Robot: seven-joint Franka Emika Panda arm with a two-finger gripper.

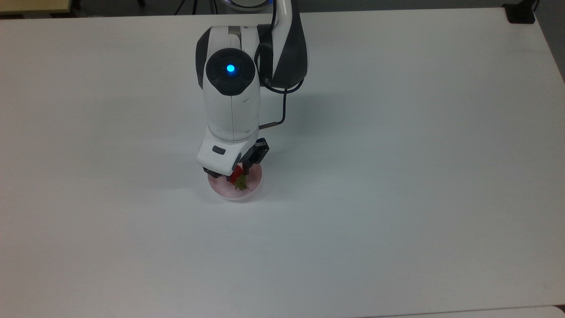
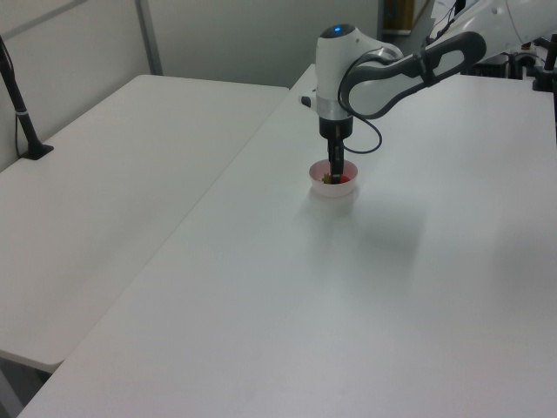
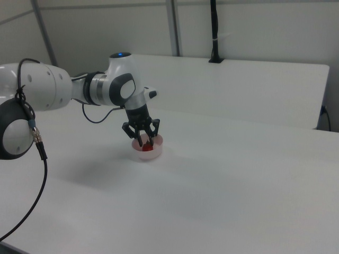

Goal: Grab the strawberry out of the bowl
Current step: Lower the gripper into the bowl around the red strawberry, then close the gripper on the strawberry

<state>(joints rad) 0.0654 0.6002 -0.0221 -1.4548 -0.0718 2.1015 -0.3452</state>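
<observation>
Right view: two-finger black gripper [image 3: 145, 142] lowered into the small round pale pink plastic bowl [image 3: 154, 154], jaws apart either side of the glossy red strawberry [image 3: 146, 148]. Top view: leafy cap points toward 5 o'clock. Close squarely on the berry's body, then lift straight.

In the top view the white arm [image 1: 230, 110] covers the far part of the bowl [image 1: 247, 191] and most of the strawberry [image 1: 239, 176], leaving a sliver of red and the green cap; the arm's base is cut off at the top edge. In the left view the strawberry [image 2: 341, 179] is too small to make out beyond a red speck, and whether the gripper [image 3: 144, 141] touches it is hard to tell, perhaps it does
</observation>
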